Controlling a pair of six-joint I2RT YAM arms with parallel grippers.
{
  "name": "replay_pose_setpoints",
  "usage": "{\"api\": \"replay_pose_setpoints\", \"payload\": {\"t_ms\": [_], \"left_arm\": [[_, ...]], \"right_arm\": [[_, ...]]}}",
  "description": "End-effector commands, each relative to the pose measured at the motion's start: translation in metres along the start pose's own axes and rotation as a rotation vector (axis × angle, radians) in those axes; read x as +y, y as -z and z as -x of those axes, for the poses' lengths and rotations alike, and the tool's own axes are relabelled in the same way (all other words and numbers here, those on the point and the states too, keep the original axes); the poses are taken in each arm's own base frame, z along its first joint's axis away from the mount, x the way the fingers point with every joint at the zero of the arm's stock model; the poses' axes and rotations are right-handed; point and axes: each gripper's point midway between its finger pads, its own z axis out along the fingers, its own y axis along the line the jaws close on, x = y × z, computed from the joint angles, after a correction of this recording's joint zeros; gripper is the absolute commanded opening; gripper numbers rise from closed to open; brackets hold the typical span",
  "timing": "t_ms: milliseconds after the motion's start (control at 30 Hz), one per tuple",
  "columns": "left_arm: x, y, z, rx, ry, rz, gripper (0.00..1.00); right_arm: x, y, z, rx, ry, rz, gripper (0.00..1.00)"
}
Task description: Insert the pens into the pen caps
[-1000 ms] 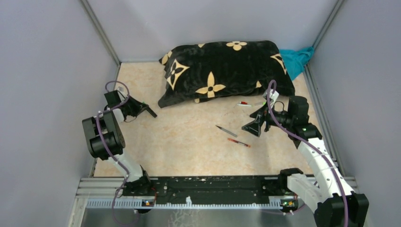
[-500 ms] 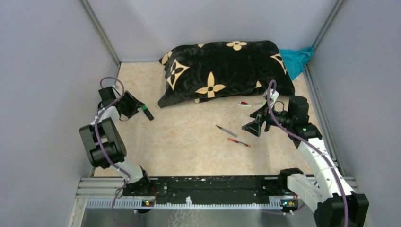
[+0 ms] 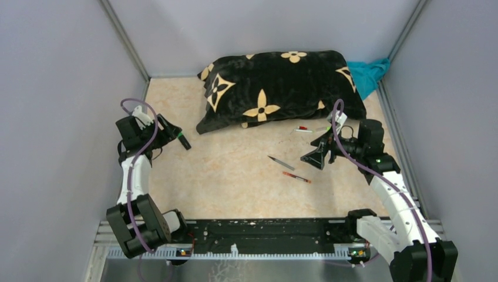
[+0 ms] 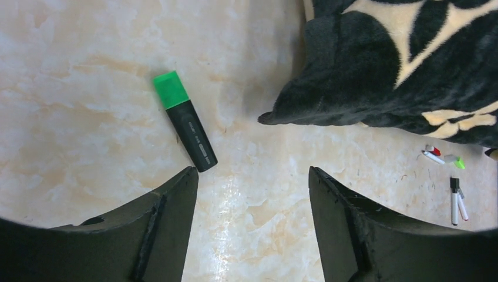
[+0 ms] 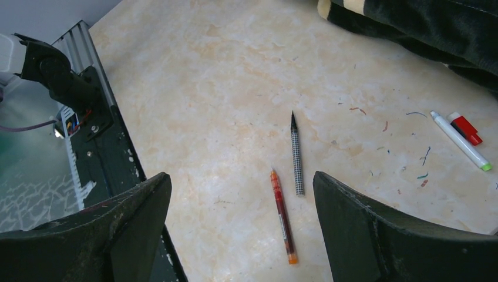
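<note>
Both grippers gape wide, holding nothing. The left gripper (image 4: 252, 176) hovers by a marker (image 4: 189, 134), upper left of its view; the right gripper (image 5: 241, 176) hangs over two pens, lower centre. Closing fingers could nudge these round barrels into rolling away. The marker is stubby, black, green-ended; the red pen (image 5: 281, 216) and checked grey pen (image 5: 297, 154) are slim.

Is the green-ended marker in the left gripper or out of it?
Out. The marker lies flat on the table ahead of the left gripper, whose open fingers hold nothing between them.
</note>
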Motion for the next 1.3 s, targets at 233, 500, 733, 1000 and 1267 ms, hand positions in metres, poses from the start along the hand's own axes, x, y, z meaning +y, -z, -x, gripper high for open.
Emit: {"api": "replay_pose_setpoints", "payload": {"t_ms": [233, 500, 733, 1000, 1267], "left_arm": [[-0.013, 0.007, 0.015, -0.134, -0.122, -0.079, 0.98], [0.004, 0.003, 0.013, -0.302, -0.155, -0.036, 0.99], [0.017, 0.003, -0.003, -0.443, -0.281, -0.011, 0.99], [0.013, -0.007, -0.018, -0.484, -0.410, -0.031, 0.99], [0.007, -0.021, -0.025, -0.503, -0.451, -0.093, 0.99]], "right_arm": [[-0.001, 0.007, 0.025, -0.045, 0.093, -0.023, 0.89], [-0.009, 0.009, 0.027, -0.036, 0.101, -0.060, 0.89], [-0.017, 0.011, 0.025, -0.027, 0.097, -0.096, 0.90], [-0.053, 0.023, 0.010, -0.003, 0.057, -0.273, 0.92], [-0.079, 0.034, 0.001, 0.028, 0.014, -0.352, 0.92]]}}
